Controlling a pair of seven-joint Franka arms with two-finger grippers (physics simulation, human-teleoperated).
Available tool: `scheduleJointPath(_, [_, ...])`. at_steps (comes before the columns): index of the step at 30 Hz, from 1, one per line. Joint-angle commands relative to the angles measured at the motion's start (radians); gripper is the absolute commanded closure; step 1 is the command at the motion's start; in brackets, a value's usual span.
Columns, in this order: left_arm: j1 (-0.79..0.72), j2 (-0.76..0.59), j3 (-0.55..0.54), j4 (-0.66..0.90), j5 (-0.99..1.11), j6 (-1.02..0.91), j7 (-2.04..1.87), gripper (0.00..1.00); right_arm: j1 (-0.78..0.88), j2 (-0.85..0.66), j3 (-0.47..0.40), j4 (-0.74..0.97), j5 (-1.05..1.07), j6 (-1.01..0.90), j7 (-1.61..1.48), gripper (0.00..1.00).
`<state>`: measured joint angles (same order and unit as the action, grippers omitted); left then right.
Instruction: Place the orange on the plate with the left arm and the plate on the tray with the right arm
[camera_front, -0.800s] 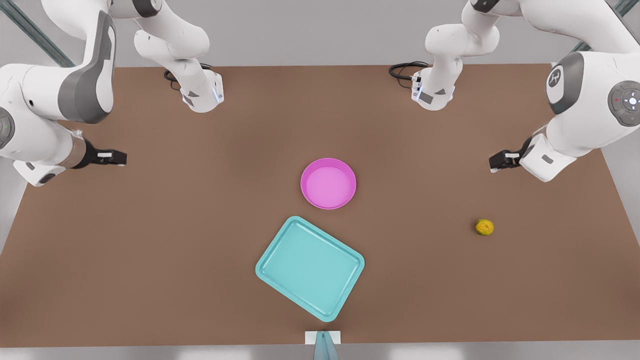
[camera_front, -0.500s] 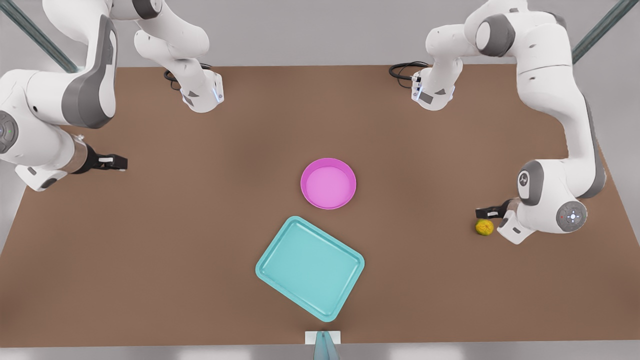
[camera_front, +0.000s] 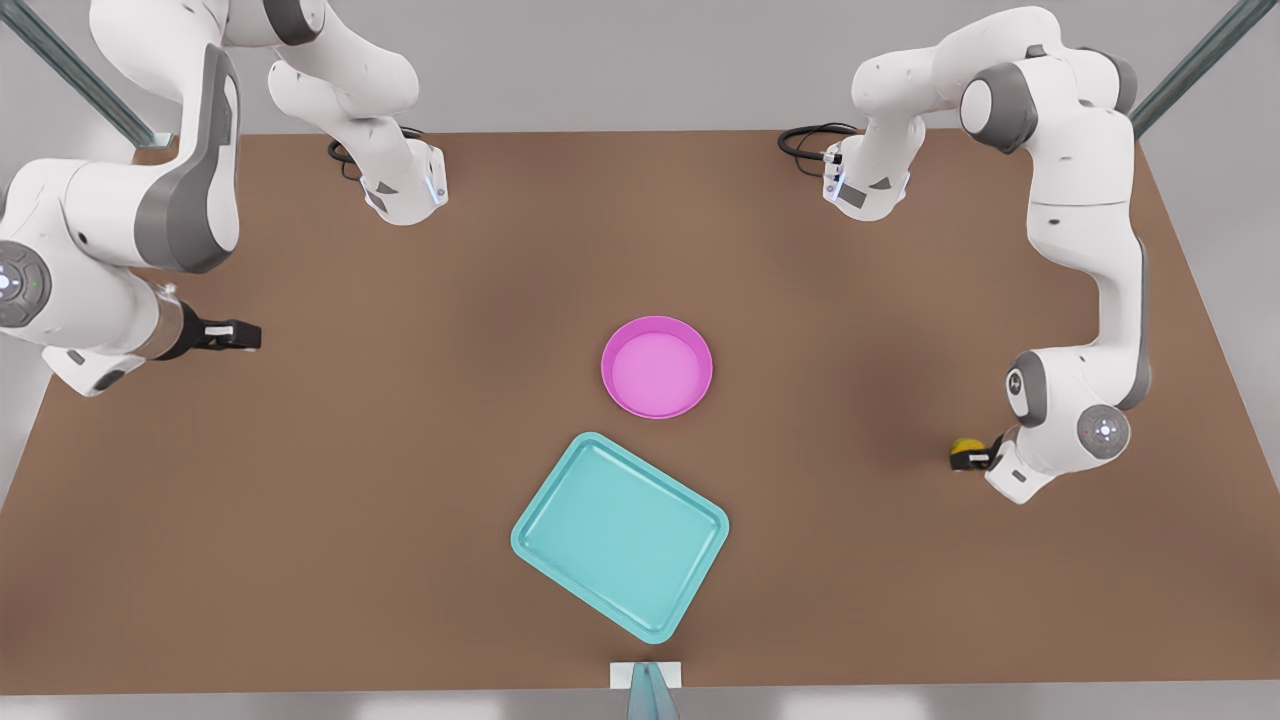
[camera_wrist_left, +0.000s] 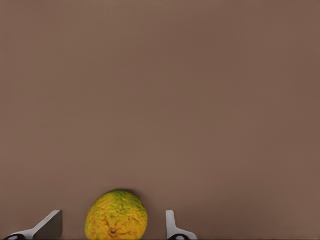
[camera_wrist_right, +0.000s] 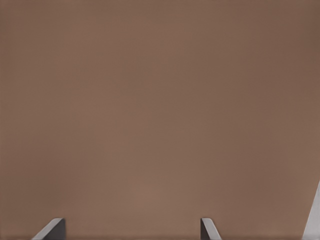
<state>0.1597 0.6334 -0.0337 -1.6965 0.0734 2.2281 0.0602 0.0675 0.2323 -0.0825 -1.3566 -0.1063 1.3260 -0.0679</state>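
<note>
Right gripper, front view's left: fingers apart, empty, waiting over bare table. Plate centre, tray just beside it. Orange at the front view's right, between the left gripper's spread fingers, untouched; centre it, then close gently.

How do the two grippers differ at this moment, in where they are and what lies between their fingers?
The left gripper is low at the orange, at the front view's right; the right gripper waits at the front view's left, far from the plate. The left's fingers straddle the orange with gaps on both sides; the right's have only bare table between them. Both are open and hold nothing.
</note>
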Motion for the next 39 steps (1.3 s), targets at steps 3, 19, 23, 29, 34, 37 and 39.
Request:
scheduleJointPath(3, [0.014, 0.006, 0.0, -0.009, 0.009, -0.01, 0.185, 0.0, 0.0, 0.001, 0.0, -0.001, 0.0, 0.001, -0.006, 0.0])
scheduleJointPath(19, [0.015, 0.08, 0.0, -0.006, 0.013, 0.035, 0.164, 0.03, 0.0, 0.008, -0.002, -0.002, 0.0, 0.001, -0.009, 0.0])
scheduleJointPath(23, [0.015, 0.088, 0.0, -0.008, 0.014, 0.035, 0.164, 0.26, 0.0, 0.01, -0.002, -0.002, 0.0, 0.001, -0.009, 0.0])
scheduleJointPath(29, [0.017, 0.054, 0.0, -0.008, 0.014, 0.012, 0.145, 0.4, 0.0, 0.01, -0.002, -0.001, 0.0, 0.001, -0.016, 0.0])
scheduleJointPath(34, [-0.183, -0.092, -0.005, 0.006, 0.011, -0.218, -0.043, 0.43, -0.002, 0.013, -0.003, -0.001, 0.0, 0.002, -0.016, 0.0])
scheduleJointPath(37, [-0.391, -0.097, -0.12, 0.153, -0.004, -0.407, -0.469, 0.43, -0.002, 0.016, -0.003, -0.001, 0.0, 0.009, -0.016, 0.0])
scheduleJointPath(39, [-0.543, -0.049, -0.206, 0.236, -0.041, -0.426, -0.796, 0.43, -0.002, 0.016, -0.008, -0.002, 0.0, 0.007, -0.018, 0.0])
